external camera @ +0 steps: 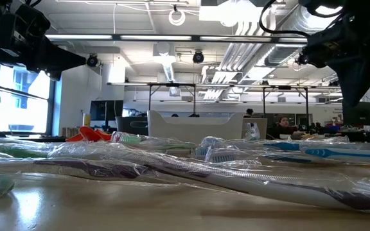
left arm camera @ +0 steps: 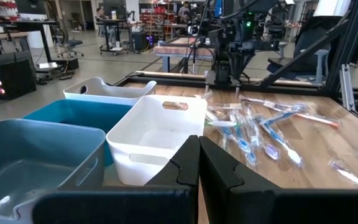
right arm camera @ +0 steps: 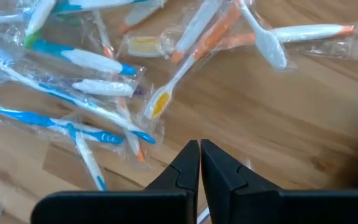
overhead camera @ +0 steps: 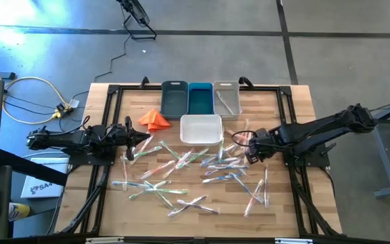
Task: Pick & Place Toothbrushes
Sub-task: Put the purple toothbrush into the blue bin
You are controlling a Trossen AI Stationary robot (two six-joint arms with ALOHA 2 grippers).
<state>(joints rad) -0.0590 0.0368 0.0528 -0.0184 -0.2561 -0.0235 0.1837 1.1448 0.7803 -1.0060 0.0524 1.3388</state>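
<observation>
Toothbrushes (overhead camera: 181, 169) lie scattered on the desk (overhead camera: 296, 122), below the bins. Your right hand (overhead camera: 252, 154) hangs clenched and empty just off the pile's right edge; nearest brushes lie leftward, long axes mixed. Left hand (overhead camera: 133, 142), clenched, sits near the left edge.

An orange folded cloth (overhead camera: 154, 120) lies on the wooden table (overhead camera: 87, 203) left of four bins — a grey-blue bin (overhead camera: 174, 98), a teal bin (overhead camera: 200, 99) and a pale grey bin (overhead camera: 227, 98) along the far edge, a white bin (overhead camera: 201, 129) just nearer.
</observation>
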